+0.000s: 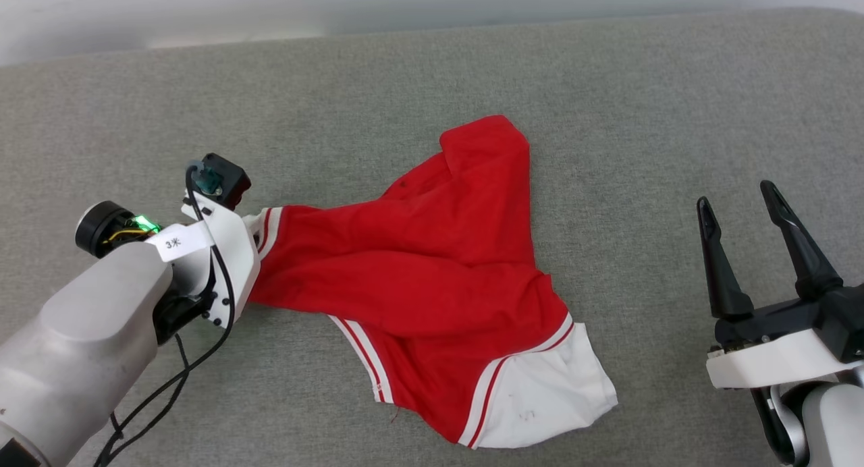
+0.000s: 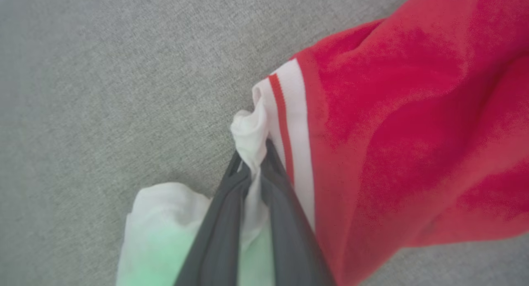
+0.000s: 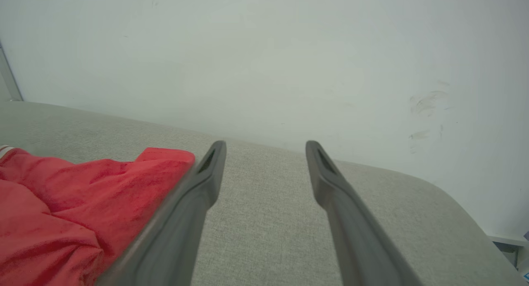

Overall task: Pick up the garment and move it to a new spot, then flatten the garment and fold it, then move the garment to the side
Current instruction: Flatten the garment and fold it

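Observation:
The garment is a red jersey with white sleeves and red-and-white striped trim, lying crumpled on the grey cushion. My left gripper is shut on the white cloth of its left sleeve, pinched between both dark fingers; in the head view the wrist covers that sleeve end. The other white sleeve lies flat at the lower right. My right gripper stands open to the right of the garment, apart from it. The same gripper hovers above the cushion with red cloth to its left.
The grey fabric cushion stretches across the scene, with a pale wall behind its far edge. The cushion's rounded right end drops off near the right gripper. A black cable hangs from my left forearm.

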